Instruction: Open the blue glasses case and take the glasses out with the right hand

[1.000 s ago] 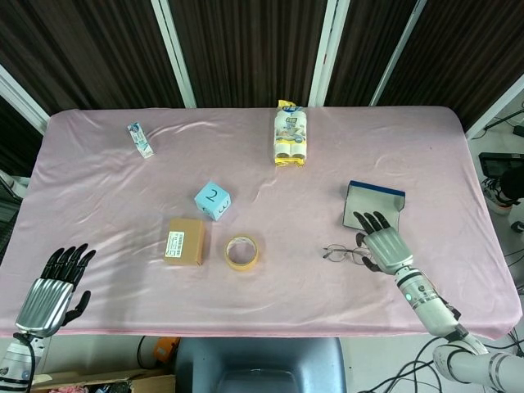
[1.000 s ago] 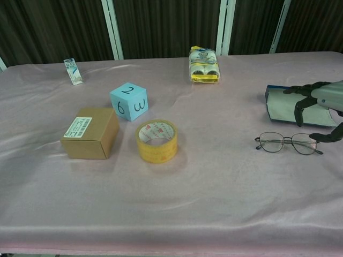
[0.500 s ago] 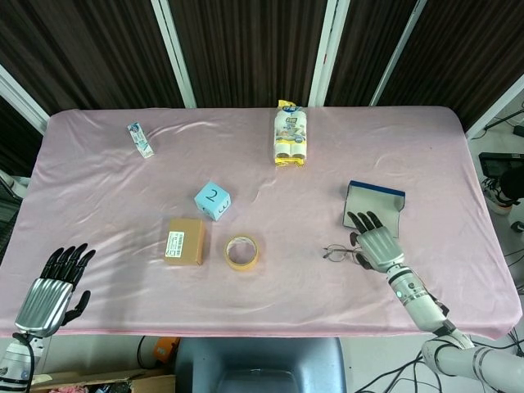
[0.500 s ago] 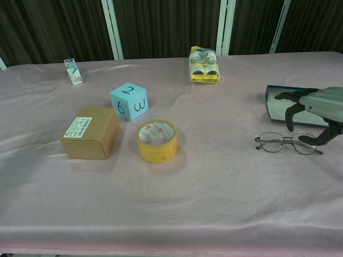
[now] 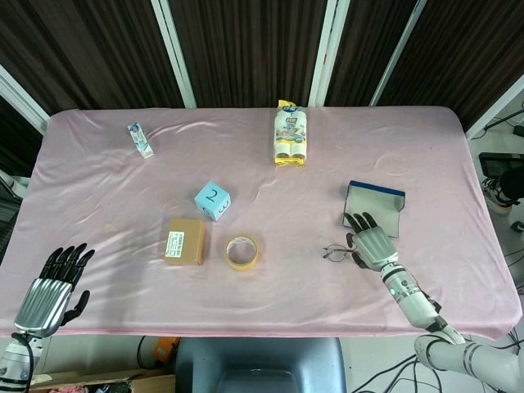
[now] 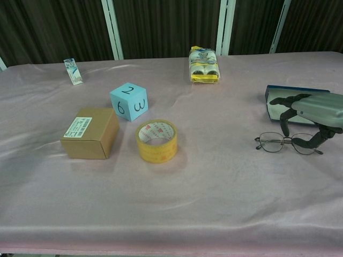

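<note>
Blue glasses case [image 6: 278, 104] open at table's right, partly behind right hand [image 6: 315, 110], fingers spread over glasses [image 6: 288, 143] on cloth, contact unclear, left hand [image 5: 51, 288] open, cube "2" [image 5: 212, 201].

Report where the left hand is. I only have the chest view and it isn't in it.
Observer: The head view shows the left hand at the near left corner of the pink table, fingers spread, holding nothing.
Operator: Check the glasses case from above.
Observer: The blue glasses case lies open, and the grey inside that shows looks empty.
Operator: Say how the right hand sits over the glasses.
Observer: From above the right hand covers most of the glasses. Only one lens shows past it, on the side toward the tape roll.
</note>
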Robot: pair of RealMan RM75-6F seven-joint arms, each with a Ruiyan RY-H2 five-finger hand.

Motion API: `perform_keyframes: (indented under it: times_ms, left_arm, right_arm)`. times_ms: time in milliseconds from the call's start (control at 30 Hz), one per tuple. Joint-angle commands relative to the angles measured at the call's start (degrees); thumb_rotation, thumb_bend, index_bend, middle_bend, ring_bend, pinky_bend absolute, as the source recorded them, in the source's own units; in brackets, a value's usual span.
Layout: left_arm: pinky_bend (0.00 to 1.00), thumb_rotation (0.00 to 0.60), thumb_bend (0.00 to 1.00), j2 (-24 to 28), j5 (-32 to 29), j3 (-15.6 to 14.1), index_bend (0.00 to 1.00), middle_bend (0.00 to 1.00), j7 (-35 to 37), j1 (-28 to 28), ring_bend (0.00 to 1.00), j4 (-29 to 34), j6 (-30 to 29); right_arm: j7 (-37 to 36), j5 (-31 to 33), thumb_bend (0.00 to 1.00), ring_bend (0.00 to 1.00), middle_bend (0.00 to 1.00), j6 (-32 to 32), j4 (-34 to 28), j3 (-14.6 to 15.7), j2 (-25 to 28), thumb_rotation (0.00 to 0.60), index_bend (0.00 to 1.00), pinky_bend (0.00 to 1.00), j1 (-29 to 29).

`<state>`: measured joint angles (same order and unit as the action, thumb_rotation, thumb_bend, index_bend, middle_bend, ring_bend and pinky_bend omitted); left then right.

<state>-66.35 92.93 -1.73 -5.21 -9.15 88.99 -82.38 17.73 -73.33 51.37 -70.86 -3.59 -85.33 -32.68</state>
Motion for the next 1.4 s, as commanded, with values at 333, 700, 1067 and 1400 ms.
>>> perform_keyframes:
  times_ms: [333, 700, 1067, 1400]
  left_arm:
    - [0.05, 0.6, 0.42, 0.1, 0.1, 0.0, 0.0, 0.0, 0.4, 0.0, 0.0, 0.0, -0.1]
    - [0.05, 0.6, 0.42, 0.2, 0.2, 0.0, 0.0, 0.0, 0.7, 0.1, 0.0, -0.1, -0.3]
    - [0.05, 0.6, 0.42, 0.4, 0.3, 0.0, 0.0, 0.0, 1.3, 0.2, 0.0, -0.1, -0.7]
    - [0.05, 0.6, 0.42, 0.7, 0.3, 0.1, 0.0, 0.0, 2.1, 0.4, 0.0, -0.3, -1.1]
  right_arm:
    - [-0.1, 0.1, 0.55, 0.0, 0.12, -0.2, 0.4, 0.2, -0.7, 0.6, 0.63, 0.0, -0.2]
    - [0.3, 0.3, 0.59, 0.0, 0.14, 0.1, 0.5, 0.1, -1.2, 0.6, 0.69, 0.0, -0.3]
    - [1.2, 0.0, 0.59, 0.0, 0.15, 0.7, -0.6, -1.0, -2.2, 0.6, 0.69, 0.0, -1.5]
    - [5.9, 3.5, 0.59, 0.0, 0.15, -0.9, -0.2, -6.2, -7.4, 0.6, 0.7, 0.0, -6.9]
